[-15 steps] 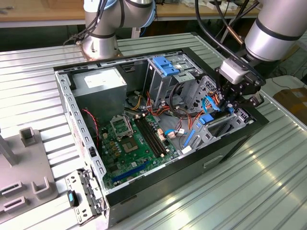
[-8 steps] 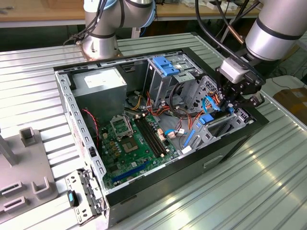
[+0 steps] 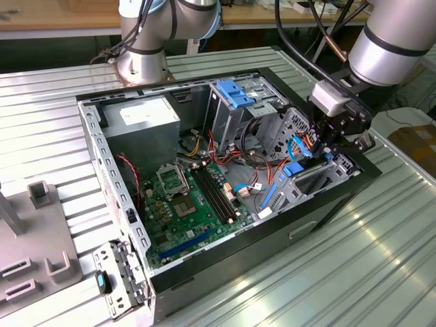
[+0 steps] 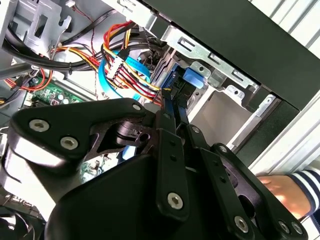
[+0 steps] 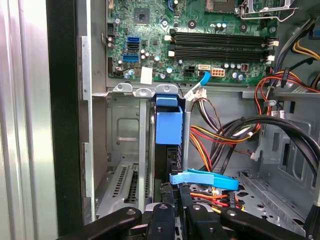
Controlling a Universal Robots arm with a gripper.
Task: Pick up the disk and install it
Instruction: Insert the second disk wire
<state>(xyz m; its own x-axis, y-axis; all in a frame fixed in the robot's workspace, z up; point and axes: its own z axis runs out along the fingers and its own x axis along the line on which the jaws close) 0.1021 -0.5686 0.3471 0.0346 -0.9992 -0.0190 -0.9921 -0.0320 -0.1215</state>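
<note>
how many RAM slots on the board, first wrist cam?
4: long black memory slots side by side on the green motherboard, one, the next, another and the last. Nothing covers that strip, so none looks hidden.

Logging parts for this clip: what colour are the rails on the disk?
Bright blue rails on the dark disk, clearest in the first wrist view.

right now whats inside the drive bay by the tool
The disk stands on edge in the drive bay, blue rails showing, with the tool at its near end. The disk's lower part and its connectors are hidden.
</note>
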